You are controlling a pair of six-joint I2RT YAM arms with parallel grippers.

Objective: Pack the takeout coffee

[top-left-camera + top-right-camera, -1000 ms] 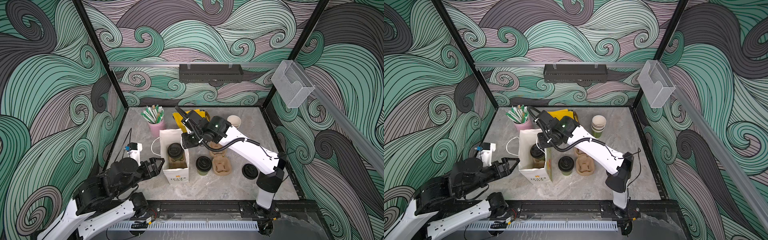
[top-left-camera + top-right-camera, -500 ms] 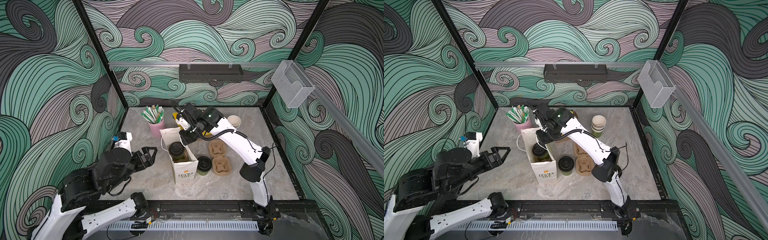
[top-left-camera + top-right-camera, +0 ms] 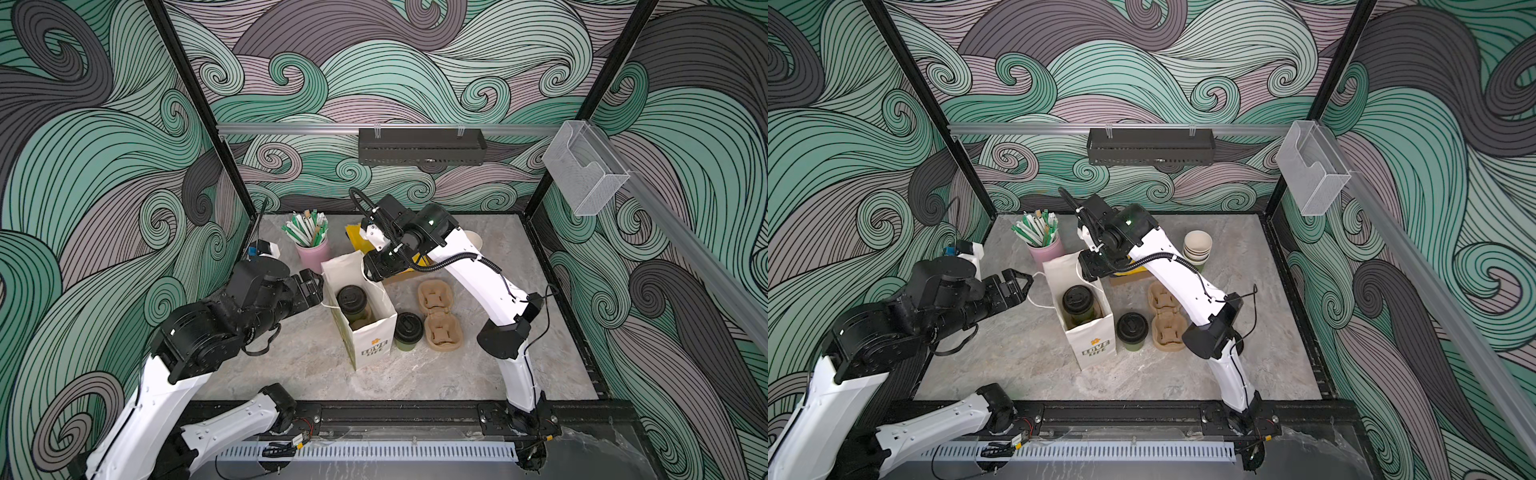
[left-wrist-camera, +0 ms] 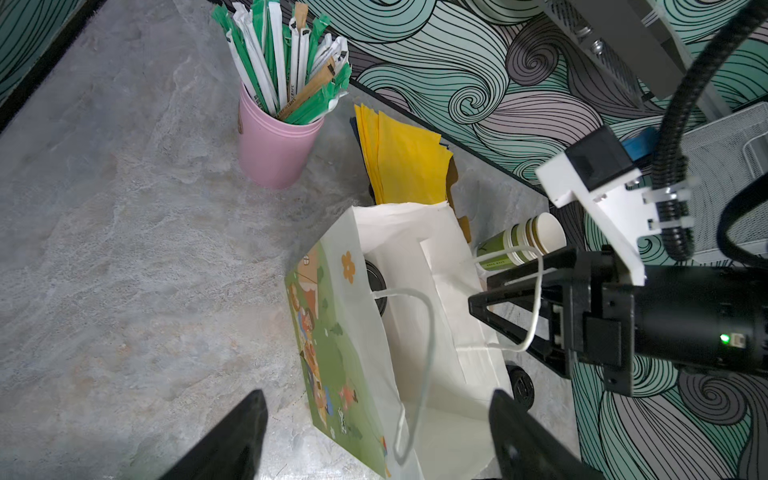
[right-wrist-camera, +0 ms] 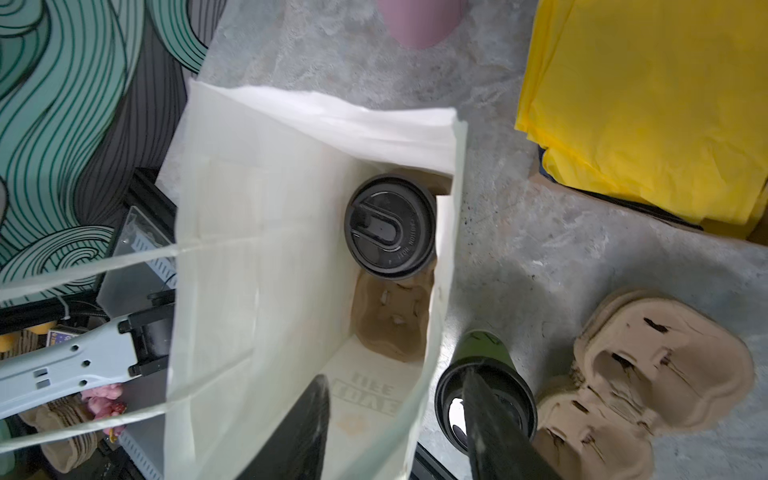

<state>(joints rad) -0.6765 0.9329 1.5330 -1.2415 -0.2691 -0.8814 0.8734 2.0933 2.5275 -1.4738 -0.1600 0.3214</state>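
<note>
A white paper bag point(image 3: 371, 347) point(image 3: 1093, 347) stands open mid-table. Inside it a takeout coffee point(image 3: 351, 299) point(image 3: 1077, 300) point(image 5: 390, 226), a green cup with a black sip lid, sits in a brown carrier point(image 5: 390, 328). A like lidded green cup point(image 3: 408, 329) point(image 3: 1132, 328) stands on the table beside the bag. My right gripper point(image 3: 370, 266) point(image 5: 395, 424) is open over the bag's far rim, one finger inside the bag and the other outside. The bag's string handle point(image 4: 536, 299) loops across it. My left gripper point(image 3: 316, 282) point(image 4: 374, 411) is open at the bag's left side, holding nothing.
A pink cup of wrapped straws point(image 3: 312, 251) and yellow napkins point(image 4: 403, 162) stand behind the bag. Lidless green cups point(image 3: 1198, 247) are stacked at the back. Brown pulp carriers point(image 3: 438, 318) lie right of the lidded cup. A black wire basket point(image 3: 422, 145) hangs on the back wall.
My right gripper was shut at the bag's rim and has opened. The bag has turned a little. My left gripper has moved up and back.
</note>
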